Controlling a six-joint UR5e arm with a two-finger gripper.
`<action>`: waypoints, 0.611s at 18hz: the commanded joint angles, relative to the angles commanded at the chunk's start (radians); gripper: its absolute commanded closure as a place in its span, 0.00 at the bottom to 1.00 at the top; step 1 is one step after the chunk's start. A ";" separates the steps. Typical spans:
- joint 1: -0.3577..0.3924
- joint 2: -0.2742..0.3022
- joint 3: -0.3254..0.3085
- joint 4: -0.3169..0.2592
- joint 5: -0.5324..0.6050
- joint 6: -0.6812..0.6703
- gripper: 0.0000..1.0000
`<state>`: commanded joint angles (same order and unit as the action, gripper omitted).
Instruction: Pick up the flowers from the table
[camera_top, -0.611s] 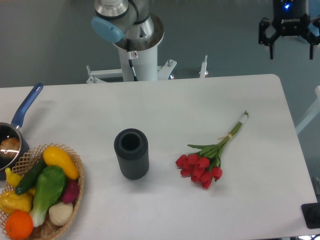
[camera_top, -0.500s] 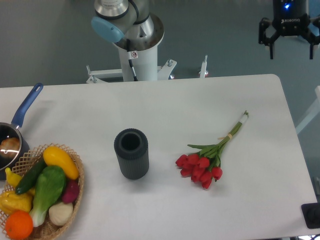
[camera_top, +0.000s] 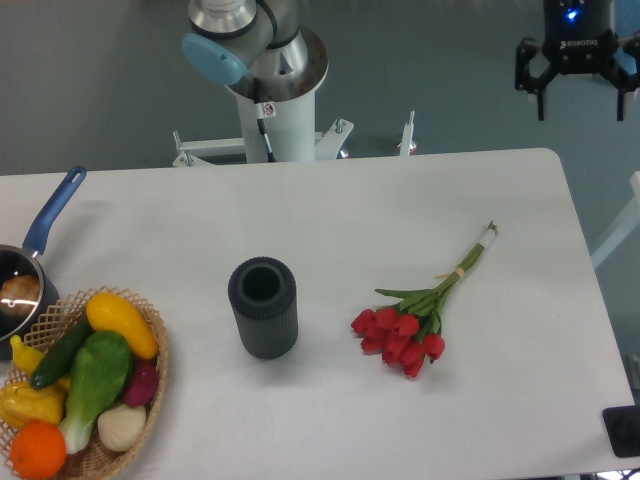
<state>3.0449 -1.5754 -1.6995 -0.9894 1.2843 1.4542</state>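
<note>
Nearest to us, at the lower left corner of the counter (camera_top: 330, 210), we list a wicker basket (camera_top: 150, 385) heaped with mixed vegetables, overhanging the near edge; it has no part in the job and sits well apart from the working area. Just behind it, at the left edge, we note a pan (camera_top: 22, 290) with a blue handle angled away from us. Toward the middle we record a dark ribbed vase (camera_top: 263, 307), upright, mouth open to the ceiling, presumably a later home for a bouquet. Just beside it on the right lie the flowers (camera_top: 405, 333): red tulip heads toward us, green leaves behind, thin stems running diagonally up and right to a pale band and cut ends. They rest flat on the counter, touching nothing else, with bare surface all round the stems, which we judge offers the easiest place to close on. Farther back we enter the arm's white base pedestal (camera_top: 272, 95), mounted behind the far edge. Farthest, at the top right and beyond the counter's far corner, hangs the pincer (camera_top: 578, 95), fingers pointing down and spread apart, holding nothing, well apart from the bouquet; we judge the approach is not yet begun.
</note>
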 joint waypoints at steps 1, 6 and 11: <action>0.002 0.003 -0.009 0.000 -0.016 0.000 0.00; -0.002 0.009 -0.043 0.005 -0.020 0.002 0.00; -0.023 0.012 -0.103 0.002 -0.016 0.014 0.00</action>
<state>3.0221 -1.5631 -1.8024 -0.9879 1.2686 1.4680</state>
